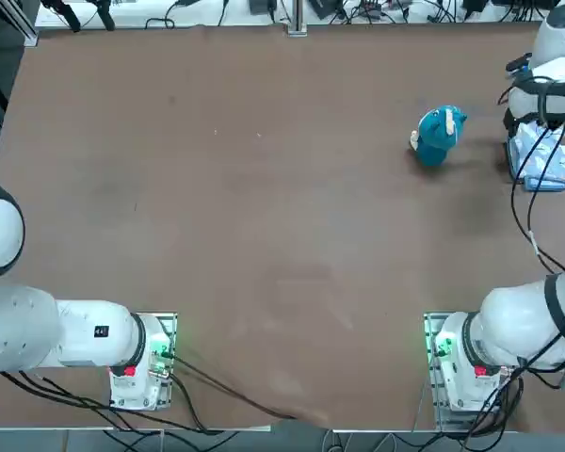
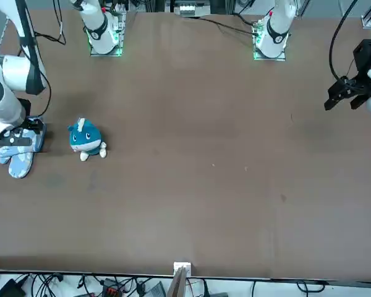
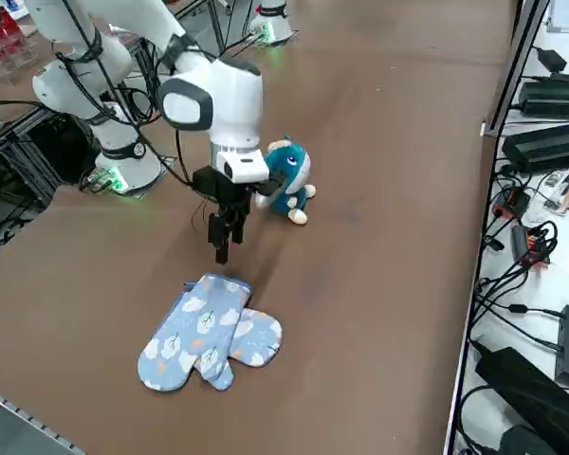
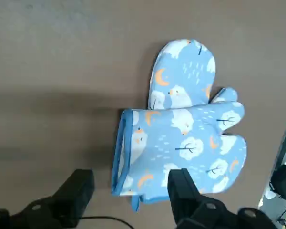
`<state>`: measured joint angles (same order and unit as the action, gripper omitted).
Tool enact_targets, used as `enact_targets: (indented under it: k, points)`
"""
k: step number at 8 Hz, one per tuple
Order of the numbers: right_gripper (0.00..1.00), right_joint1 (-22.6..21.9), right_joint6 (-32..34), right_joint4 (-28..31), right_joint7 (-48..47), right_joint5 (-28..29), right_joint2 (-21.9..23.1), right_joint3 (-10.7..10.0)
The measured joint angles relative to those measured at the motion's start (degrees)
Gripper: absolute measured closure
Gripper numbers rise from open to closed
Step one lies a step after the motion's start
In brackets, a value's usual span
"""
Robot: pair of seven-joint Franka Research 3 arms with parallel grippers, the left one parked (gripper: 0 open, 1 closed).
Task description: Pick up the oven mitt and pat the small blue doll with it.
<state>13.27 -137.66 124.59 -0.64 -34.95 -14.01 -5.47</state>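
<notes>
Doll first for you, top view: the small blue doll [image 1: 438, 135] is on the far right part of the table [image 1: 264, 235], just left of the two pale-blue mitts. You get the mitts near the right edge of the scene, partly covered by the working right arm [image 1: 550, 75]. You can't tell the finger spread from this view.

Front view: you see the right gripper [image 2: 20, 133] low in front of the mitts from this camera, at the scene's right, covering part of them. The doll's white belly and feet face you; it is apart from the mitts, on their left in the scene.

Right side view: your mitts lie flat and overlapping on the tabletop, white pattern up. The gripper points down, raised off the table. You have the doll beyond it, farther left in the scene, one side of it partly hidden by the arm's hand end.

Right wrist view: you have the fingers standing wide apart, with the oven mitt [image 4: 181, 150] on the table beyond them. It lies across the second mitt [image 4: 181, 76], covering that one's lower part. You can see its dark-blue cuff edge, white bears and trees, and orange moons. One fingertip overlaps the oven mitt in your view; you can't tell any contact from that.
</notes>
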Motion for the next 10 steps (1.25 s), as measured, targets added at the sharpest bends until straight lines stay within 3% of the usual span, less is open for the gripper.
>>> enact_targets:
  k: [5,10]
  points:
    - [0.05,1.0,-3.8,0.1,-19.3,-18.0,-6.6,0.0]
    - [0.08,1.1,-3.9,0.0,-23.8,-20.5,-8.7,0.0]
